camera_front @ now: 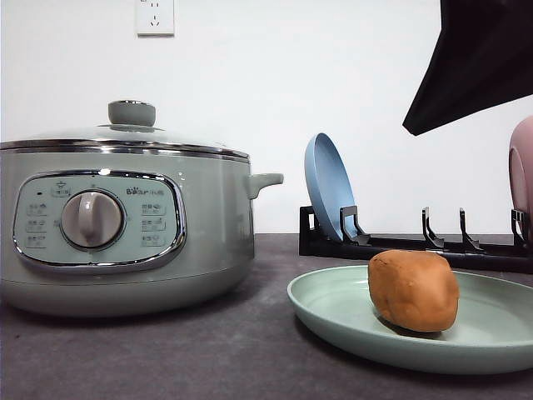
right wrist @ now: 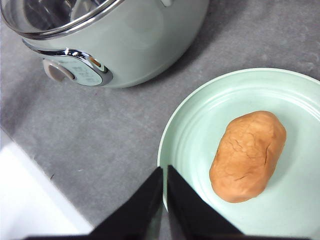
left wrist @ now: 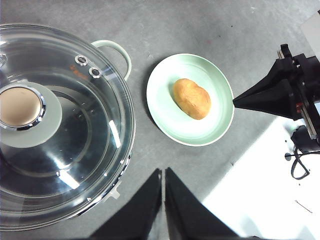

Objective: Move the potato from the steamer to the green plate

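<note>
An orange-brown potato (camera_front: 414,291) lies on the green plate (camera_front: 333,310), which sits on the dark grey tabletop (camera_front: 166,358) just to the right of the steamer (camera_front: 125,225). The plate and the pot stand close together but apart, with a strip of bare tabletop between them. The potato rests a little off the middle of the plate, touching nothing but the plate's floor.

The steamer's glass lid (left wrist: 65,125) is on, its green knob (camera_front: 132,112) upright at the centre, and the side handle (camera_front: 265,181) points toward the plate. The chrome-rimmed control panel with its round dial (camera_front: 92,219) faces the front camera.

Behind the plate a black dish rack (camera_front: 416,244) holds a blue plate (camera_front: 326,185) on edge, and a pink plate (camera_front: 522,171) shows at the right border. A white wall socket (camera_front: 155,16) is mounted above the pot.

From the left wrist camera, the left gripper (left wrist: 163,200) hangs high above the tabletop between pot and plate, its jaws drawn together with only a sliver between them and nothing held. From the right wrist camera, the right gripper (right wrist: 165,200) hovers over the near rim of the green plate, its jaws likewise pressed nearly together and empty, the potato beside them and untouched.
</note>
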Tool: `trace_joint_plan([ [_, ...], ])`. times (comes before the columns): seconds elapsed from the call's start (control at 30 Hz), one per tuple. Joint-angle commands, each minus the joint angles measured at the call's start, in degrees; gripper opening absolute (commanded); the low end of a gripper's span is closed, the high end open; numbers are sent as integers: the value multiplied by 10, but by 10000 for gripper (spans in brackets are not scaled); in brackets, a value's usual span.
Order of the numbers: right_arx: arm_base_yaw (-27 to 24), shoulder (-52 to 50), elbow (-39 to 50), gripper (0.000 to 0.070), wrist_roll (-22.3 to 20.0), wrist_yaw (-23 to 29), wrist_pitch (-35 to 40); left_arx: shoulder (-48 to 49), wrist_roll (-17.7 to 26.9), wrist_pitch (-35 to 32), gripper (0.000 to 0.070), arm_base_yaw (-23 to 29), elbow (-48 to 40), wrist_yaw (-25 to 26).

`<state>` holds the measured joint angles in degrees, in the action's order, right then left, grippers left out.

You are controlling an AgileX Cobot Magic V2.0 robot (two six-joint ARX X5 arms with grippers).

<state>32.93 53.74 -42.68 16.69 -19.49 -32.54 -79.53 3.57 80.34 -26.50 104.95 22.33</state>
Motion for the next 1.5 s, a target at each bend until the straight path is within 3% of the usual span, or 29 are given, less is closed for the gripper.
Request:
trace_joint_plan([
  [0.0, 3, 4, -9, 0, -7, 0, 3, -3, 4, -6, 0, -3, 15, 1],
  [0.7, 3, 4, -9, 0, -7, 0, 3, 5, 6, -15, 0, -2, 15, 1],
  [0.8, 3, 4, -9, 0, -7, 0, 3, 23, 47, -40, 0, 0, 15, 0],
  [0.93, 3, 4, -9, 0, -7, 0, 3, 69, 107, -141, 0, 19, 7, 0],
  [1.13, 3, 4, -9, 0, -7, 0, 3, 168, 103, -329, 0, 96, -56, 0],
  [1.47, 3, 4, -9, 0, -7, 0, 3, 371, 103, -579, 0, 238, -337, -16],
])
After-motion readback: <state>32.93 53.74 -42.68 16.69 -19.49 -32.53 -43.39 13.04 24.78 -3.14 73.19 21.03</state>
